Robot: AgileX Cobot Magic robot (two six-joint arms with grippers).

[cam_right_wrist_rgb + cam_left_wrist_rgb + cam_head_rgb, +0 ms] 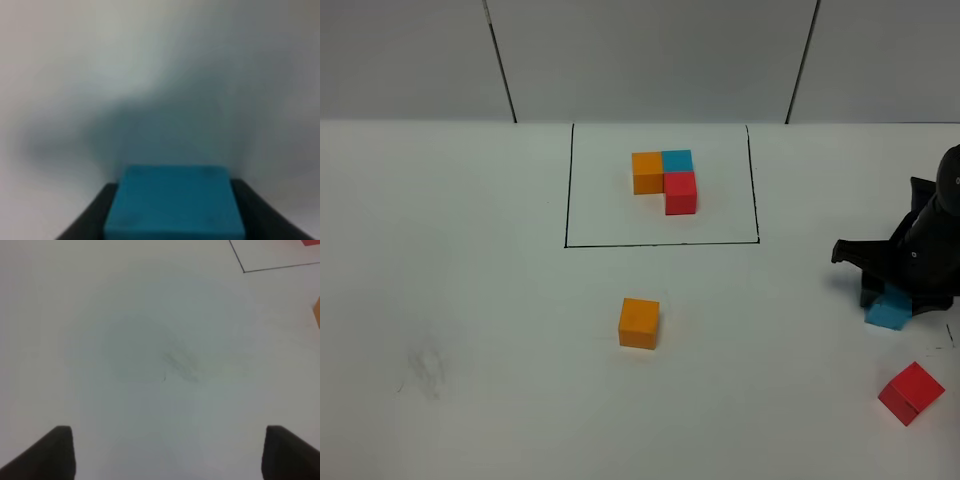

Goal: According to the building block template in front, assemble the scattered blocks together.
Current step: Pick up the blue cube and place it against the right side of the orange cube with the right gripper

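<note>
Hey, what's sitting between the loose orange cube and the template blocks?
Only bare table and the frame's black line lie between the loose orange cube and the template; the exterior high view shows it.

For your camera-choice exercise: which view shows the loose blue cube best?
Right wrist: the blue cube fills the foreground between the right pincer's fingers. Exterior high shows only a corner under the arm. Left wrist misses it.

OCCLUSION: light blue cube (886, 316) partly under right end effector (885, 298) | CUT-OFF: right arm (935, 230) at picture edge; orange cube (317, 312) sliver only | BLUR: right wrist view soft
</note>
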